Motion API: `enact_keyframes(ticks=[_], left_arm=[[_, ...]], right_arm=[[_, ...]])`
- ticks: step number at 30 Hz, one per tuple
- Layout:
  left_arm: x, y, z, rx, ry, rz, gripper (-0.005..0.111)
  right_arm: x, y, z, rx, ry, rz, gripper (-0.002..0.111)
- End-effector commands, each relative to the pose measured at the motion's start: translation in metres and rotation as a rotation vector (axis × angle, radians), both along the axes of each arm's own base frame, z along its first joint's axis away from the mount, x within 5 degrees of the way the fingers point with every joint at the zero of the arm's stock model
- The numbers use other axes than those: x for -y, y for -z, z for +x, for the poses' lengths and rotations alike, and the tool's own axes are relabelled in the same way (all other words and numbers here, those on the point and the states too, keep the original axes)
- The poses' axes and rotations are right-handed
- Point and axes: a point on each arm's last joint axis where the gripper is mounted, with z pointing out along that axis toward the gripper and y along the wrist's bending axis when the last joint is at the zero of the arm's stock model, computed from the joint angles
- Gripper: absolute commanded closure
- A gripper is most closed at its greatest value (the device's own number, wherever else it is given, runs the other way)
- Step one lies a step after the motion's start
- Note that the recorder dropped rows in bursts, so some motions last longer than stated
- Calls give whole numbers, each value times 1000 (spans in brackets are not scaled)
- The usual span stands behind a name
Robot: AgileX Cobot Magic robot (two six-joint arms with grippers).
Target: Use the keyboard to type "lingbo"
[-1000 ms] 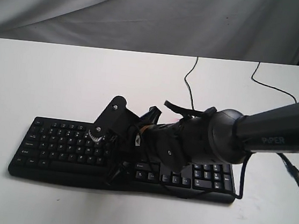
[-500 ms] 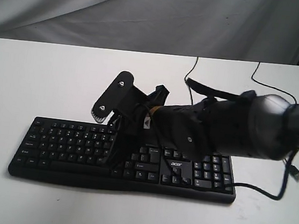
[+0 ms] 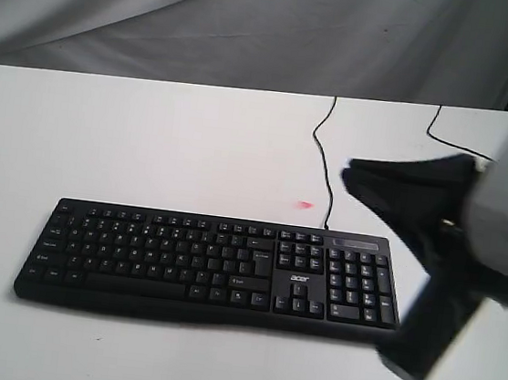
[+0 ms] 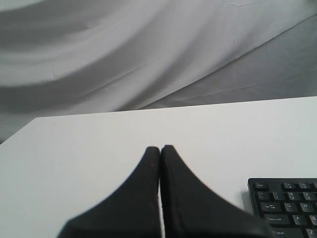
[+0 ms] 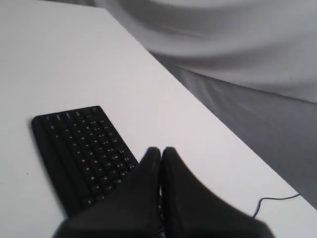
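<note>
Lying flat in the lower centre of the frame on the white worktop (image 3: 149, 141), the keyboard (image 3: 208, 267) is untouched; the left end effector (image 4: 160, 148) and right end effector (image 5: 161, 148) each have fingers pressed together.

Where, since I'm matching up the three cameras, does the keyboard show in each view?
Exterior: keyboard across the lower middle.
Left wrist: only one corner, at the picture's lower right edge.
Right wrist: keyboard in the picture's lower left, partly behind the right gripper.
Shared landmark: the white table under it.

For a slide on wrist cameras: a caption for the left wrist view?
Shut left gripper over a white table, with a corner of the keyboard in view.
</note>
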Motion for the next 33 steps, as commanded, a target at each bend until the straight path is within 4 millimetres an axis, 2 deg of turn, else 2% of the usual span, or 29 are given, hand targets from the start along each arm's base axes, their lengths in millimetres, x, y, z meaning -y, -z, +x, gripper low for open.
enact_keyframes(ticks=[1,3,7,18,25,33], left_arm=[[0,2,0,-4,4,-4,106],[0,2,0,-4,4,-4,106],[0,2,0,-4,4,-4,106],[0,2,0,-4,4,-4,106],[0,2,0,-4,4,-4,106],[0,2,0,-4,4,-4,106]], right_arm=[[28,3,-50,39,11,95,108],[37,9,-66,88,10,123,108],[46,23,-82,125,8,144,108],[48,23,-84,134,16,149,108],[72,30,-94,192,262,147,108],[86,55,-112,276,459,147,108]])
